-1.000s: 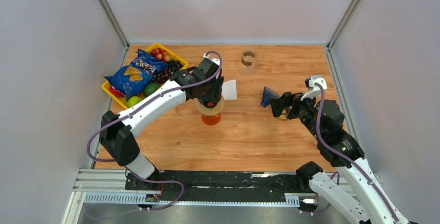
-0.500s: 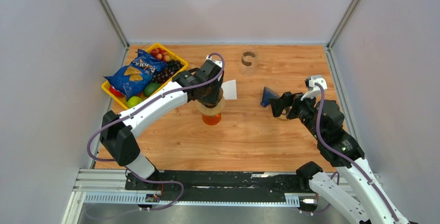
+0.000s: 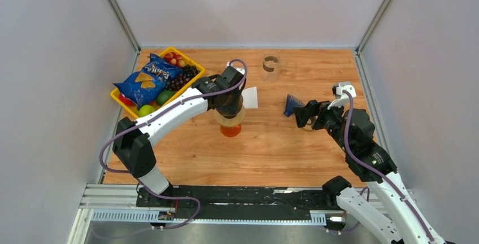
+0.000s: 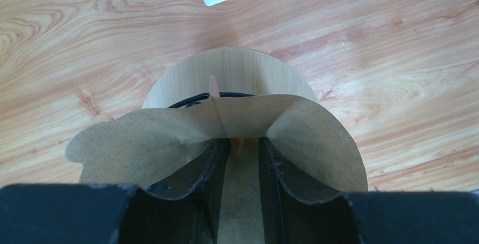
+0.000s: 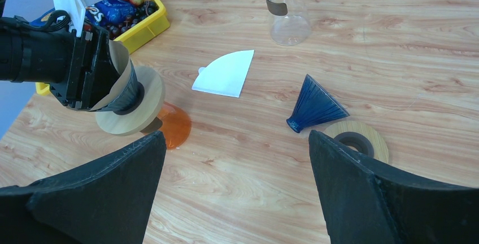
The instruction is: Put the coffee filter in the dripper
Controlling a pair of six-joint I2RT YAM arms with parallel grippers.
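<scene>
A brown paper coffee filter [image 4: 141, 142] sits cupped over the dripper, a wooden ring [image 4: 237, 69] on an orange cone [image 3: 230, 130] at table centre. My left gripper [image 4: 240, 142] points down into the filter, and the paper flares out on both sides of the fingers. The jaws stand a little apart, with paper showing in the gap. In the right wrist view the filter [image 5: 120, 69] wraps the left fingers above the ring [image 5: 144, 108]. My right gripper [image 5: 236, 134] is wide open and empty, hovering right of centre.
A white paper filter [image 3: 250, 97] lies flat just behind the dripper. A blue ribbed cone [image 5: 313, 108] and a second wooden ring [image 5: 356, 142] lie under the right gripper. A glass carafe [image 3: 271, 68] stands at the back. A yellow basket [image 3: 121, 98] of fruit and chips is at back left.
My left gripper has shifted slightly right and lower over the dripper with the filter. The right arm has not moved.
</scene>
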